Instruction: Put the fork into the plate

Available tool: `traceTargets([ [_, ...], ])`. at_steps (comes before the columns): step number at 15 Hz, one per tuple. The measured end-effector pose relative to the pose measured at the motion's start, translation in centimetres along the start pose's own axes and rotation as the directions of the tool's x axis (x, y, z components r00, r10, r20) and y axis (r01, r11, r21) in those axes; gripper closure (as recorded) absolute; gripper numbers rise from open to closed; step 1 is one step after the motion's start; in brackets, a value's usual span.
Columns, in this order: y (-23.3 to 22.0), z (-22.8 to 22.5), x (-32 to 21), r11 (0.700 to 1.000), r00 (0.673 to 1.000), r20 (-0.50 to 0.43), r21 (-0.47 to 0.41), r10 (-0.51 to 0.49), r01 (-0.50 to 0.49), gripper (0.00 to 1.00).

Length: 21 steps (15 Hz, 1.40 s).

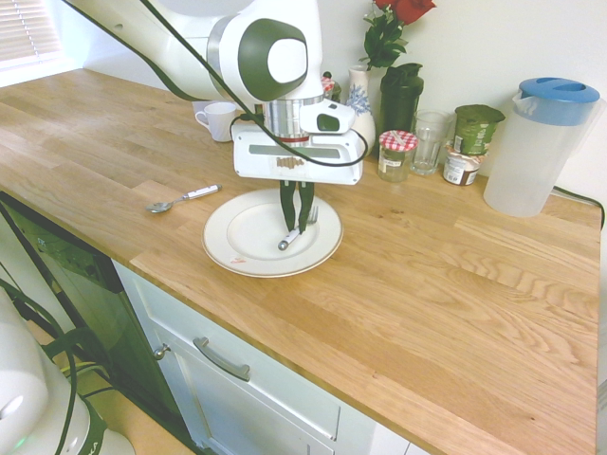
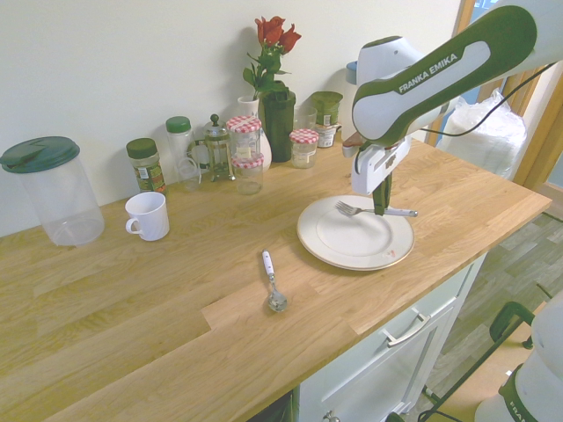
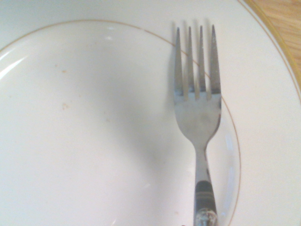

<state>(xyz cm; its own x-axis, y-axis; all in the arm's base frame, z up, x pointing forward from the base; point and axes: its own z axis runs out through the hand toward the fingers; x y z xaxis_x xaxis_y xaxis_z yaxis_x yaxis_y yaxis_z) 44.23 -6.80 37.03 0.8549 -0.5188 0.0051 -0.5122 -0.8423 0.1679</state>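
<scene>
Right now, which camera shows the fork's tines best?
The wrist view: the fork fills the frame, all four tines sharp over the plate. The second exterior view shows the whole fork small, held by the hand. In the first exterior view the tines are visible but small.

I am holding the arm (image 2: 440, 66) bent over, its gripper (image 1: 293, 230) pointing straight down, fingers (image 2: 380, 204) clamping shut.

The plate (image 1: 248, 256) is white with a thin gold rim line and a small red mark. The fork (image 3: 197, 108) is silver with a white handle.
</scene>
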Motion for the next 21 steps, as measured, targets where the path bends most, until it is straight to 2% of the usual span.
traceTargets([
  [8, -2.9, 1.8, 1.3, 1.0, 1.0, 0.029, -0.026, 0.007, -0.006, 1.0],
  [9, -3.0, 1.8, 1.4, 1.0, 1.0, 0.029, -0.026, 0.009, -0.008, 0.0],
  [21, -2.9, 1.9, 1.4, 0.999, 1.0, 0.028, -0.031, 0.012, -0.011, 0.0],
])
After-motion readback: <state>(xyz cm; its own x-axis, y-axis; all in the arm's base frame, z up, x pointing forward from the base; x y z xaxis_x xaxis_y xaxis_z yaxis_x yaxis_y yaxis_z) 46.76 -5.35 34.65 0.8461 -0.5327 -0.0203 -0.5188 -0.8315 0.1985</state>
